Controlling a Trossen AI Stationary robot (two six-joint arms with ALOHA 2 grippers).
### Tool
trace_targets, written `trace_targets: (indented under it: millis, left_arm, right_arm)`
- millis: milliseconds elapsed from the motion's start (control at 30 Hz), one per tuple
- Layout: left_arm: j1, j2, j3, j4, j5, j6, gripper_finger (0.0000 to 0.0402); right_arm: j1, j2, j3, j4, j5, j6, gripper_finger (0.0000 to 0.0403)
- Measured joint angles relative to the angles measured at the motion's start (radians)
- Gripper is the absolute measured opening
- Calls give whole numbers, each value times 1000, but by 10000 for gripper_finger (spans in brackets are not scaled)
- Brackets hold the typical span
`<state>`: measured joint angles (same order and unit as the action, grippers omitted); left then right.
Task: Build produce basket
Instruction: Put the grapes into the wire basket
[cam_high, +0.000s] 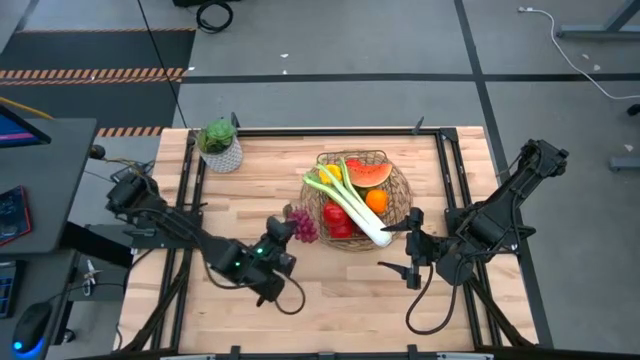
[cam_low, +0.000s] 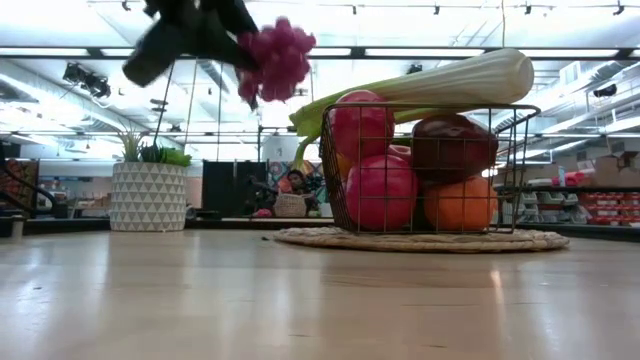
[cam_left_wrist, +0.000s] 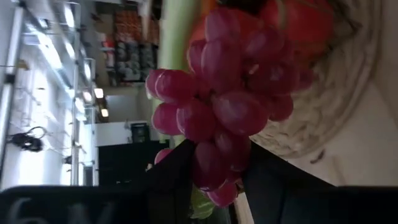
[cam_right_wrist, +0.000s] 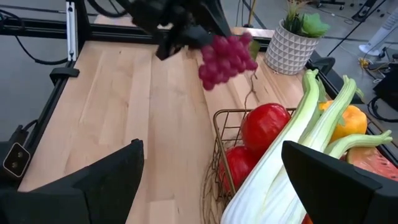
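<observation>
The wire basket (cam_high: 400, 190) stands on a round woven mat (cam_low: 420, 240) right of the table's middle. It holds red apples (cam_low: 380, 190), an orange (cam_high: 376, 200), a yellow pepper (cam_right_wrist: 348, 118) and a watermelon slice (cam_high: 368, 172). A leek (cam_high: 350, 205) lies across its rim. A bunch of purple grapes (cam_high: 304, 226) hangs in the air just left of the basket, with my left gripper (cam_high: 287, 229) shut on it. My right gripper (cam_high: 410, 246) stands open at the basket's near right side, with nothing between its fingers. My left gripper pinches the end of the grape bunch (cam_left_wrist: 214, 174) between its two fingers (cam_left_wrist: 174, 180). The fingers come nearly level from the table's left side, pointing toward the basket. The bunch sticks out past the fingertips, lifted well clear of the table (cam_low: 275, 60).
A small white pot with a green plant (cam_high: 221, 148) stands at the far left of the table. Bare wood lies along the near side and the left half (cam_high: 330, 300). Black frame rails (cam_high: 190, 170) run along the left and right edges.
</observation>
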<state>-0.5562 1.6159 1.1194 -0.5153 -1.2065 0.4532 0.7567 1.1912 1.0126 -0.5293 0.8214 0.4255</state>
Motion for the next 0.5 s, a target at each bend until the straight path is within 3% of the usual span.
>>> trace_targets:
  millis: [233, 367, 500]
  left_arm:
    - [-51, -35, -1, 123, -140, 129, 125]
    - [-64, -35, -1, 232, -227, 309, 125]
    - [-65, -34, -1, 317, -233, 511, 125]
  right_arm:
    - [0, 0, 0, 6, 1, -10, 384]
    - [0, 0, 0, 20, 2, -21, 384]
    - [0, 0, 0, 28, 3, -29, 384]
